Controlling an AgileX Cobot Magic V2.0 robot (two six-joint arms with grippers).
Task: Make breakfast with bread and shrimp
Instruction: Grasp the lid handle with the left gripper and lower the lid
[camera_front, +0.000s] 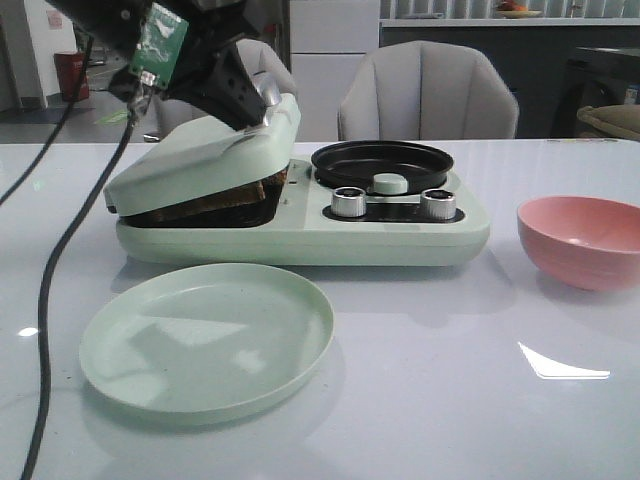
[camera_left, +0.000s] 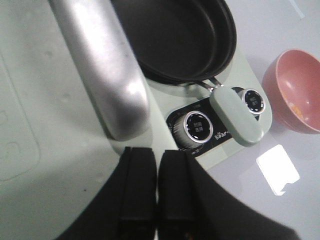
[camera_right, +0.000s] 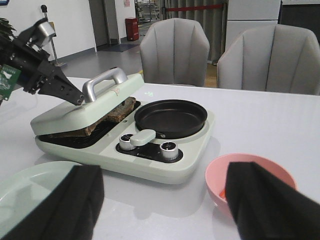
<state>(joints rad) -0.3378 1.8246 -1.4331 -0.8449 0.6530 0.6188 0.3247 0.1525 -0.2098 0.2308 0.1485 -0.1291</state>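
A: Nearest the camera, a round pale green plastic plate (camera_front: 207, 340) sits just in front of the mint green breakfast maker (camera_front: 300, 215). Nothing lies on it.

B: To the right of the maker, a pink round bowl (camera_front: 583, 240), apart from it. The left wrist view shows an orange fleck inside; whether that is shrimp, cannot tell.

A: On the maker: two silver dials (camera_front: 349, 202), a green-handled round black frying pan (camera_front: 382, 165) on its right half, looks bare.

B: Left half is the press. The pale green hinged lid (camera_front: 205, 160) is tilted, not fully shut, and the browned, dark-crusted bread (camera_front: 215, 195) is sandwiched under it on the lower plate.

A: Left gripper (camera_left: 148, 187)?

B: At the lid's silver metal handle (camera_left: 102, 65), fingers nearly together, nothing between them in the wrist view. It seems to push on the lid rather than grasp.

A: Right gripper (camera_right: 160, 210)?

B: Raised near the pink bowl, fingers wide apart, empty.

A: Handling the bread?

B: Judging it light, toasted stiff at the crust, still crushable and crumbly. Take it by an edge with a gentle pinch once the lid is up. Likely hot.

A: Beyond the maker, grey upholstered chairs (camera_front: 428, 90).
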